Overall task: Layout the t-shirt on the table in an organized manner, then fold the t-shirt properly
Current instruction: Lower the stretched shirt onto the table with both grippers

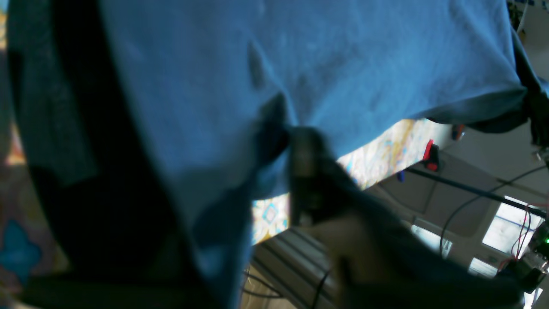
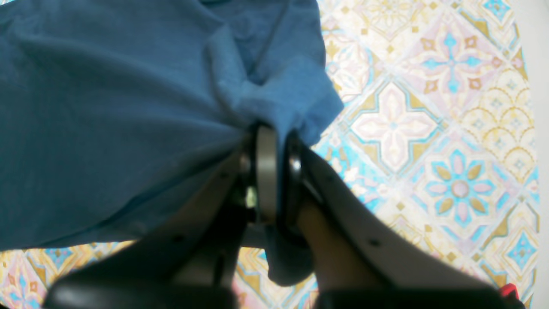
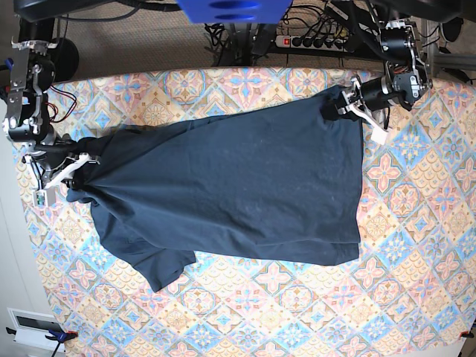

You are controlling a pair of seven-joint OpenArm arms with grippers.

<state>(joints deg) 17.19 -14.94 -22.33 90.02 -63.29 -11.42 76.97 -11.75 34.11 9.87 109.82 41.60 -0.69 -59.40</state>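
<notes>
Shirt (image 3: 238, 186) spreads across table (image 3: 416, 223); right gripper (image 2: 276, 167) pinches 1 corner; left gripper (image 1: 296, 141) clamps another corner.

1 t-shirt (image 3: 238, 186), 1 table (image 3: 416, 297), 2 grippers (left (image 3: 349, 103), right (image 3: 78, 167)), seemingly 1 power strip (image 3: 312, 42).

Both arms spread wide apart, left gripper (image 3: 343, 105) and right gripper (image 3: 80, 168) fingers pinched closed.

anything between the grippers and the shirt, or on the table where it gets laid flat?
Nothing visible. The right gripper is shut on the t-shirt at one end, and the left gripper pinches its opposite corner. The table around the shirt shows only patterned cloth.
</notes>
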